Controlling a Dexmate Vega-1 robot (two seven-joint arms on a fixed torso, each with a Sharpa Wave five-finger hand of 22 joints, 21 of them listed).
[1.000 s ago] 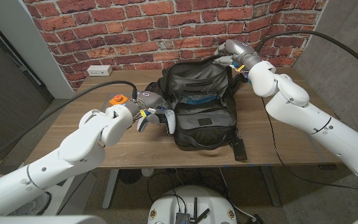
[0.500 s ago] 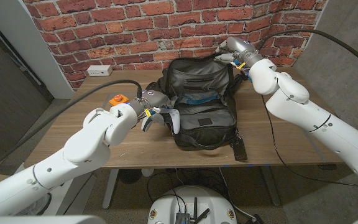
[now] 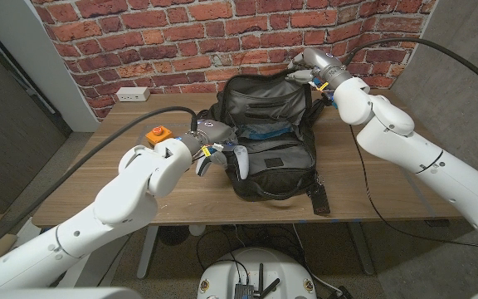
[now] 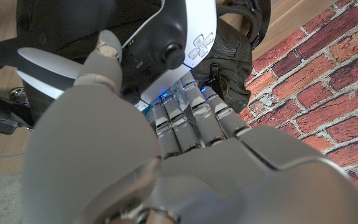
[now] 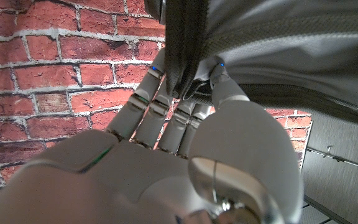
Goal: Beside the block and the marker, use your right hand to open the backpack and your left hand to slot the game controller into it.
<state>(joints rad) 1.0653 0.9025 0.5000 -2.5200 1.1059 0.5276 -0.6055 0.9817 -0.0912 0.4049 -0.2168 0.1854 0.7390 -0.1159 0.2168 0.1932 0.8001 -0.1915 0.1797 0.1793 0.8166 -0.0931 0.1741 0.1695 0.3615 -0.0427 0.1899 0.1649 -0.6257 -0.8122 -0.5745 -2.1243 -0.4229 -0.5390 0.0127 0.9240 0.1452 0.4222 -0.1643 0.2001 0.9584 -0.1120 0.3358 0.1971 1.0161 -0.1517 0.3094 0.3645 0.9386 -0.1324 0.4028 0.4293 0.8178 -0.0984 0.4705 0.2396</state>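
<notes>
A black backpack (image 3: pixel 272 137) lies open on the wooden table (image 3: pixel 123 191), its flap lifted at the far side. My right hand (image 3: pixel 307 75) grips the flap's top edge (image 5: pixel 188 56) and holds it up. My left hand (image 3: pixel 210 149) holds a white and black game controller (image 3: pixel 241 160) at the backpack's left edge. In the left wrist view the controller (image 4: pixel 166 50) sits against my fingers (image 4: pixel 185 118), with the backpack's dark fabric behind it. An orange block (image 3: pixel 155 133) sits just left of my left hand. The marker is hidden from me.
A white power strip (image 3: pixel 133 94) lies at the table's back left near the brick wall (image 3: pixel 181 41). A black strap end (image 3: pixel 320 199) trails from the backpack toward the front edge. Cables run behind both arms.
My left hand has carried the controller to the right, from beside the backpack to over its left edge. My right hand keeps the flap raised.
</notes>
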